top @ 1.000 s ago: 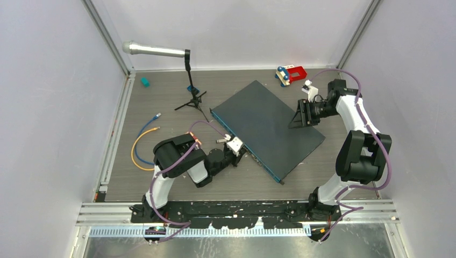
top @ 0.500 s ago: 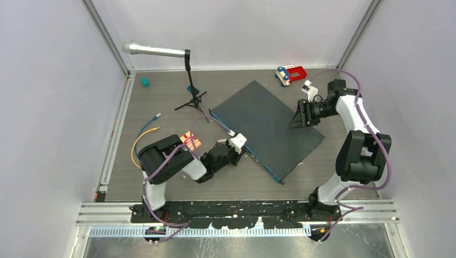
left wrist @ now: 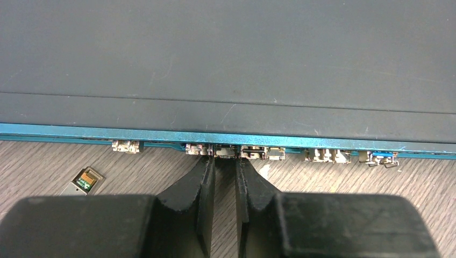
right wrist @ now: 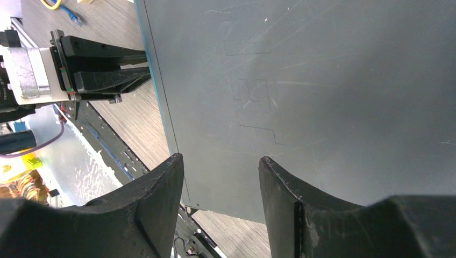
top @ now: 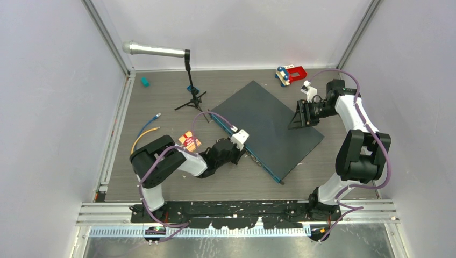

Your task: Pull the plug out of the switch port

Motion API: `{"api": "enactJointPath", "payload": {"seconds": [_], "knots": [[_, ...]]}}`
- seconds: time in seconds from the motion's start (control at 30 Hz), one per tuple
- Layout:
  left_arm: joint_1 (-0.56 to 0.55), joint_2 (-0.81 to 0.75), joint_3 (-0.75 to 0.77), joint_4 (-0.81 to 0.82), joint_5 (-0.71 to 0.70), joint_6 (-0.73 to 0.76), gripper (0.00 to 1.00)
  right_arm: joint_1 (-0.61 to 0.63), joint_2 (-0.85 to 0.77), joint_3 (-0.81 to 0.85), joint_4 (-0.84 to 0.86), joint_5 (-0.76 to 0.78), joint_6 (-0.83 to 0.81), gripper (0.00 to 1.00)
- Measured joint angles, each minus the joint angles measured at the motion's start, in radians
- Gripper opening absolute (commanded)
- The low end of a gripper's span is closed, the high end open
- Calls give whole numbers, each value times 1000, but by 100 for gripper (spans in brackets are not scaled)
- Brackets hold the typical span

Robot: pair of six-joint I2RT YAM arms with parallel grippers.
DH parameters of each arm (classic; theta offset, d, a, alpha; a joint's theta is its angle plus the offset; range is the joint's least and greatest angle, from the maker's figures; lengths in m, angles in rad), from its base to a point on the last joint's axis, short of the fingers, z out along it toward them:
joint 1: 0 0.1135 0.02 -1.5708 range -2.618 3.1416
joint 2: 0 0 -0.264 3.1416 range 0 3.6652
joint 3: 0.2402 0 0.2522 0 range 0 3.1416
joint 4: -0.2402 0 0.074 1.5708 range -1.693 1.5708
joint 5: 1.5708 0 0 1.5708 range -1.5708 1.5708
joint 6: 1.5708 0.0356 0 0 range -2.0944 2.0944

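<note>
Grey wood-grain counter [top: 161, 183], white walls around. The switch [top: 269, 126] lay flat and askew at mid-counter. The left wrist view showed its blue port edge. There the left gripper [left wrist: 226, 161] was nearly closed, pinching a small pale plug [left wrist: 225, 153] at a port. The right wrist view showed the right gripper [right wrist: 220, 160] with jaws apart over the switch's top; contact unclear. Overhead, bare counter lay off the switch's near corner. The plug's body was mostly hidden between the fingertips.

The grey wood-grain table [top: 236, 185] carries the switch [top: 269, 126] at centre, a microphone stand [top: 192, 99] far left, cables [top: 141, 141] left, and perhaps a toy [top: 291, 73] far right
</note>
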Motion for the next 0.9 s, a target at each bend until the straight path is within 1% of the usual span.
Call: {"api": "enactJointPath", "payload": {"seconds": [0.57, 0.9], "knots": [[14, -39, 129, -325, 59, -47, 0, 9, 4, 1, 0, 6, 0, 58], [31, -44, 195, -470, 108, -49, 0, 13, 11, 1, 0, 13, 0, 59]]}}
